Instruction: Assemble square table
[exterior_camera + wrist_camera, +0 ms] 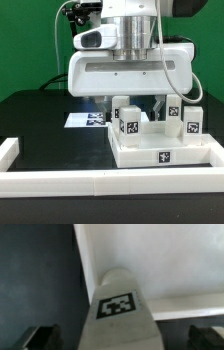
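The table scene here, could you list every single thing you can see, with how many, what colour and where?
square tabletop: one, white with black-and-white markers, lying flat against the barrier wall's corner.
leg blocks: at least three visible, white with marker tags, standing on the tabletop; one fills the wrist view between the fingertips.
barrier wall: one, white, long and low, along the front edge and both sides.
marker board: one, white with black tags, flat on the table behind the tabletop.
table: one, black.
backdrop: green.
gripper: one, dark fingers, jaws wide open, astride a leg block without touching it.
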`<state>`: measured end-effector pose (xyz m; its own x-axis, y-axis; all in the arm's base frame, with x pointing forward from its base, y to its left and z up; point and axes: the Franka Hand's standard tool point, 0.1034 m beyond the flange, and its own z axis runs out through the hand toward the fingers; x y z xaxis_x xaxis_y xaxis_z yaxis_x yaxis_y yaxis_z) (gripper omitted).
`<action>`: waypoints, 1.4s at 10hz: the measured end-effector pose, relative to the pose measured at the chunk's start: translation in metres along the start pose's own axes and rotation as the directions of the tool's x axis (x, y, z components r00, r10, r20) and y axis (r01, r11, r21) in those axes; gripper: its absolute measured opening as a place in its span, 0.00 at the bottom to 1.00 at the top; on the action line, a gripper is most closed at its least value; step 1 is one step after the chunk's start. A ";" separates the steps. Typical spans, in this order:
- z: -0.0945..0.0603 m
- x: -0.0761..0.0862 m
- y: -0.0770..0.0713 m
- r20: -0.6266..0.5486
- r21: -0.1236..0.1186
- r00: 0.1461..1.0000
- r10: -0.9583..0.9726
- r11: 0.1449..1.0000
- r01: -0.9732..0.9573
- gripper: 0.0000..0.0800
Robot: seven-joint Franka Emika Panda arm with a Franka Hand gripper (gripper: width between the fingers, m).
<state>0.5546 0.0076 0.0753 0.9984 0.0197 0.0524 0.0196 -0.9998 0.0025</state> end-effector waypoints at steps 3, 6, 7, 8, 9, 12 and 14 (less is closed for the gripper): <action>0.000 0.000 0.001 0.001 0.000 1.000 -0.016 1.000 0.016 0.38; 0.001 0.000 0.001 0.001 0.000 1.000 0.009 1.000 -0.009 0.36; 0.001 0.000 0.001 0.001 0.000 1.000 0.009 1.000 -0.009 0.36; 0.001 0.000 0.001 0.001 0.001 1.000 0.027 1.000 -0.027 0.36; 0.001 0.000 0.001 0.001 0.002 0.991 0.134 0.991 -0.134 0.36; 0.001 0.000 0.001 -0.020 0.005 0.913 0.408 0.913 -0.408 0.36; 0.002 0.000 0.001 -0.018 0.008 0.800 0.600 0.800 -0.600 0.36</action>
<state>0.5543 0.0066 0.0735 0.8096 -0.5838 0.0615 -0.5826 -0.8119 -0.0374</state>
